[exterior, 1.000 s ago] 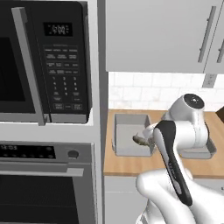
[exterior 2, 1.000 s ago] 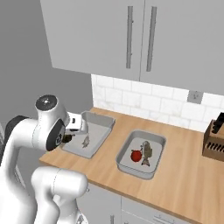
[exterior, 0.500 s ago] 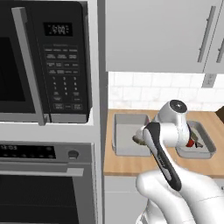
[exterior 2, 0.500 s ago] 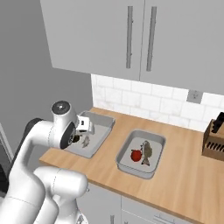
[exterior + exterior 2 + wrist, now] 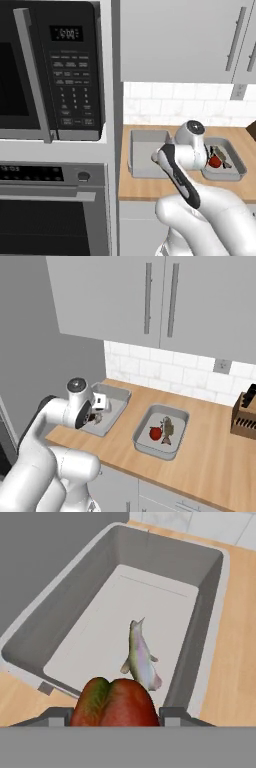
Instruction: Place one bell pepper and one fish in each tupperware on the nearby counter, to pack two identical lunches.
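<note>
Right tub: the shallow pale-grey rectangular tupperware (image 5: 176, 418) is already holding a fish and a red pepper.
Left tub: a matching grey tupperware (image 5: 210, 587) is holding one silvery fish (image 5: 140, 657).
Claw: the claw (image 5: 114, 712) is gripping a red-green bell pepper (image 5: 112, 702) above the left tub's near rim.
Left: releasing it inside.

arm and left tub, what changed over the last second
The arm shifted slightly over the left tub, carrying the red pepper in the tool to its near edge. The fish inside it, and the right tub with its pepper and fish, stayed put.
</note>
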### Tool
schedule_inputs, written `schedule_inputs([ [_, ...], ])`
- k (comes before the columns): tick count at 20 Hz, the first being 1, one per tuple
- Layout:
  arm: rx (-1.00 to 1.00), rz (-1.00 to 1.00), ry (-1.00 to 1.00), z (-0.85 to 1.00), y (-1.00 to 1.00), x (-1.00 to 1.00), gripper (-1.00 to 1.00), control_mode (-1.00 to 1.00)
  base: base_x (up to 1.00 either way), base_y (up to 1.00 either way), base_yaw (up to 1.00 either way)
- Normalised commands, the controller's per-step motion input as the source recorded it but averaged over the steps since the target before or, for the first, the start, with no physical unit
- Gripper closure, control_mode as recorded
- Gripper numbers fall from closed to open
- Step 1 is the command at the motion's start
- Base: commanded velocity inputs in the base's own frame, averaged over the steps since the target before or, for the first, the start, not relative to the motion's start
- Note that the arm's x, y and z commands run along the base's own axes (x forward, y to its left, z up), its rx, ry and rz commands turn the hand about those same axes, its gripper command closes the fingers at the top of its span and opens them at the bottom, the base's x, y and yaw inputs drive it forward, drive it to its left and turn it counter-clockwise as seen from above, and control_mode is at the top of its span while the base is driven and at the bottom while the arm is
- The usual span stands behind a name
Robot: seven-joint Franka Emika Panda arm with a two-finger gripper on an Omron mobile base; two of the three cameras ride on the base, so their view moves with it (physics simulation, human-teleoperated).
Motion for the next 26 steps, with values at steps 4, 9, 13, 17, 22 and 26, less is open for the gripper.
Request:
schedule_inputs([
  [4,0.0,0.0,0.0,-0.29,0.0,0.56,1.0,-1.0,0.0,0.0,0.0],
  [9,0.0,0.0,0.0,-0.28,0.0,0.5,1.0,-1.0,0.0,0.0,0.0],
  [13,0.0,0.0,0.02,-0.56,0.0,0.42,1.0,-1.0,0.0,0.0,0.0],
  [17,0.0,0.0,0.0,-0.43,0.0,0.39,1.0,-1.0,0.0,0.0,0.0],
  [22,0.0,0.0,0.0,-0.07,0.09,0.38,1.0,-1.0,0.0,0.0,0.0],
  [26,0.0,0.0,0.0,0.0,0.03,0.11,1.0,-1.0,0.0,0.0,0.0],
])
